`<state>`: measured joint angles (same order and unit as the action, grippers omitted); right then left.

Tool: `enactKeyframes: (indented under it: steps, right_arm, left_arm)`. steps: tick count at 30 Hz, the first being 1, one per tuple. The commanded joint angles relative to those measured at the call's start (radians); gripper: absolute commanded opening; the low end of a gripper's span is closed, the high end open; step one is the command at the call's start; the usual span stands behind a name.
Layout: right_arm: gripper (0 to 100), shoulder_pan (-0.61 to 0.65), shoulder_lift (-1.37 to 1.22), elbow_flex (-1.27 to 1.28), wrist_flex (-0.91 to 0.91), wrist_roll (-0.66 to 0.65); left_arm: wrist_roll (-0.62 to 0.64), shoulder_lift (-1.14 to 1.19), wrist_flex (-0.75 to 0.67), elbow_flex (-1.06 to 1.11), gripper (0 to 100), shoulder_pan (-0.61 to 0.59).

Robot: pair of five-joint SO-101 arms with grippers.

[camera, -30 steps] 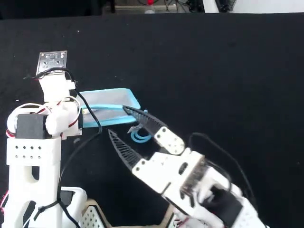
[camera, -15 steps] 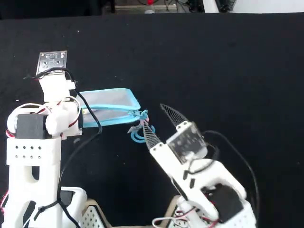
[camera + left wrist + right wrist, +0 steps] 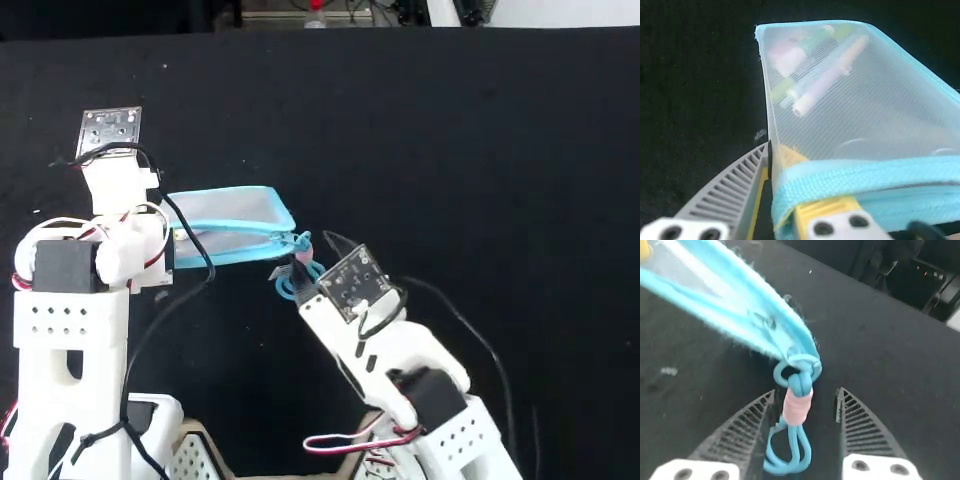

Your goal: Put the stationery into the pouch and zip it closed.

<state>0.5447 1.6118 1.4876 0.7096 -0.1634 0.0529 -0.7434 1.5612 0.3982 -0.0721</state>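
Note:
A translucent pouch (image 3: 230, 212) with turquoise zip tape lies left of centre. My left gripper (image 3: 180, 240) is shut on its near left corner. Up close, the left gripper (image 3: 775, 155) pinches the pouch (image 3: 855, 115) at its edge, and pens (image 3: 825, 75) show through the mesh. At the pouch's right end, the blue pull cord (image 3: 292, 285) hangs above the table. My right gripper (image 3: 312, 258) is down over it. In the right wrist view the right gripper (image 3: 806, 391) is open, and the pull cord (image 3: 796, 427) with its pink band (image 3: 796, 405) hangs between the fingers.
The table (image 3: 480, 150) is covered in black cloth. A small metal plate (image 3: 110, 128) sits at the far left, on the left arm. The left arm's white base (image 3: 70, 350) stands at the near left edge.
The right gripper drew back from a part-open reach over the cord, swung right, then came down with jaws still part open on either side of the pull cord. The left arm and pouch stayed still.

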Motion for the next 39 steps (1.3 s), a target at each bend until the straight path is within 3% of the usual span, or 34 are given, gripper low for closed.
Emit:
enactKeyframes:
  steps: [1,7,15,22,28,39]
  right_arm:
    - [17.7,-0.018,0.012,0.028,-0.14,-0.002]
    - [17.7,-0.02,0.012,0.047,-0.212,-0.006]
    - [17.2,-0.015,0.012,0.05,-0.206,-0.157]
    - [4.4,-0.018,0.012,0.045,-0.206,-0.16]
    - [1.8,-0.02,0.012,0.045,-0.203,-0.16]
    - [1.8,-0.018,0.012,-0.114,0.091,-0.16]
  left_arm:
    - [0.005,0.006,0.0,0.005,3,-0.013]
    - [0.005,0.006,0.005,0.005,3,-0.013]
    - [0.005,0.006,0.005,0.005,3,-0.013]
    - [0.005,0.006,0.005,0.005,3,-0.013]
    - [0.003,0.006,0.006,0.005,3,-0.013]
    - [0.003,0.006,0.006,0.005,3,-0.013]
